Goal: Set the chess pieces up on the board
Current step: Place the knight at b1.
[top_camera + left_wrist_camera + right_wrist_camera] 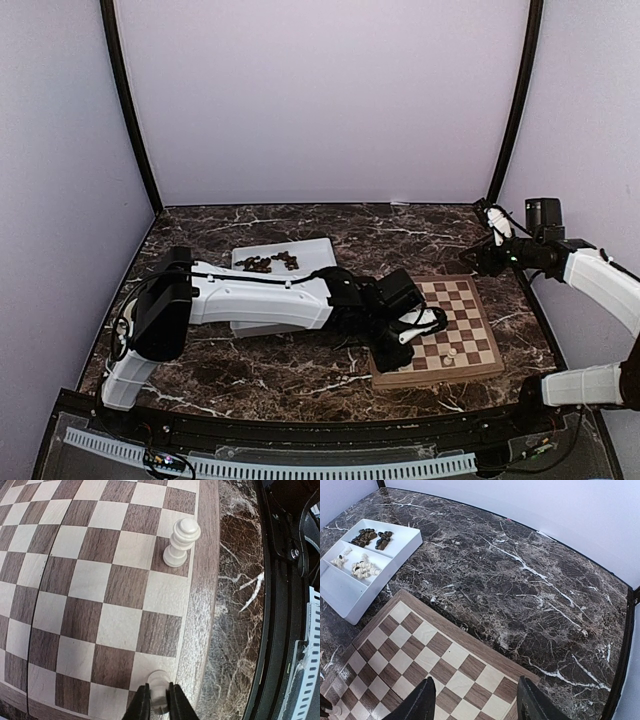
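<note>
Here, the left claw (159, 697) pinches a small cream-white turned chess piece (158, 679), low over the checked wooden board (100, 605).
Ahead of it stands a second cream-white piece (181, 542); the right claw (476, 682) gapes wide, empty, board below.

The tray (350, 597) sits left of the board (445, 655). Chess pieces (364, 569) lie in 2 tray parts. A first piece (181, 542) and a second piece (159, 692) are in the board's near row.
</note>
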